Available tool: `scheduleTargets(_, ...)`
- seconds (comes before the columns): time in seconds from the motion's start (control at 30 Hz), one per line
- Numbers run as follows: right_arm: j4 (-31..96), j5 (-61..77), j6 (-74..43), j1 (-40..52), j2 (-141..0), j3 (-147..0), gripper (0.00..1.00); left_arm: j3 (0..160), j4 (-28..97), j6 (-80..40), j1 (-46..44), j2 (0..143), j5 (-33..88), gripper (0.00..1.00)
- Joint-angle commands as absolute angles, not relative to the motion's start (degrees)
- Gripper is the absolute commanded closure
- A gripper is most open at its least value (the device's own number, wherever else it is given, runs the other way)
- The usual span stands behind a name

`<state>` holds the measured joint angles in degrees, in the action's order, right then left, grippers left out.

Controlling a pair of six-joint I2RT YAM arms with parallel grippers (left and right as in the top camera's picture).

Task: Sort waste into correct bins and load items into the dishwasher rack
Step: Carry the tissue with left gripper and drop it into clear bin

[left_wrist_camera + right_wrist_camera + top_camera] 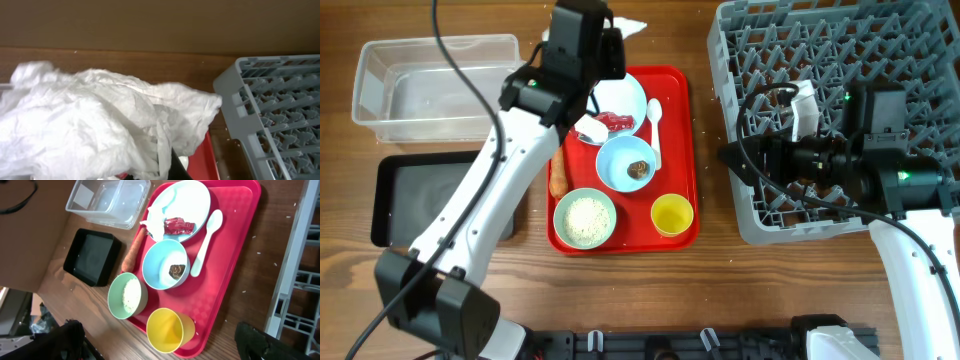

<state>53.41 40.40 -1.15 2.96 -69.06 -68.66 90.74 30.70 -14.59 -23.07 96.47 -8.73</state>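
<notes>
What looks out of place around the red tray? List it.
The carrot lies loose along the red tray's left rim, outside every dish. White specks, perhaps rice, are scattered on the table between the tray and the rack. Nothing looks broken.

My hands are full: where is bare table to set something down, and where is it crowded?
Widest bare wood: in front of the red tray, between the left arm and right arm. The strip between red tray and rack is narrow, with the right pincer at it. The tray itself is crowded with dishes.
</notes>
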Motion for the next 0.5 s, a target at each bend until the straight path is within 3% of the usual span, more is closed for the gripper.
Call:
scheduleTargets(0.0, 53.5, 39.8, 0.0, 3.2, -69.1, -69.7, 0.00, 90.5, 33.6, -15.9, -18.2, 93.4, -12.3, 0.96)
scheduleTargets(0.27, 53.5, 39.9, -0.1, 3.2, -69.1, -69.7, 0.00, 90.4, 39.1, -15.9, 4.1, 101.1, -11.4, 0.96)
scheduleTargets(0.3, 53.6, 39.9, -0.1, 3.2, -69.1, -69.7, 0.00, 90.4, 39.4, -15.9, 5.4, 102.6, -10.9, 0.89)
scheduleTargets(0.33, 53.7, 39.9, -0.1, 3.2, -69.1, -69.7, 0.00, 90.4, 40.1, -15.9, 6.7, 104.4, -10.2, 0.73)
scheduleTargets(0.37, 53.8, 39.9, 0.0, 3.2, -69.1, -69.7, 0.00, 90.4, 41.2, -15.9, 7.5, 106.1, -9.7, 0.46)
scheduleTargets(0.4, 53.8, 39.9, 0.0, 3.2, -69.1, -69.7, 0.01, 90.4, 41.9, -15.9, 7.7, 106.8, -9.7, 0.28)
scheduleTargets(0.43, 53.9, 39.9, 0.0, 3.2, -69.1, -69.7, 0.00, 90.4, 42.3, -15.9, 7.7, 107.0, -9.7, 0.00)
scheduleTargets(0.47, 53.9, 39.9, 0.0, 3.2, -69.1, -69.7, 0.01, 90.4, 42.2, -15.9, 7.7, 107.0, -9.7, 0.00)
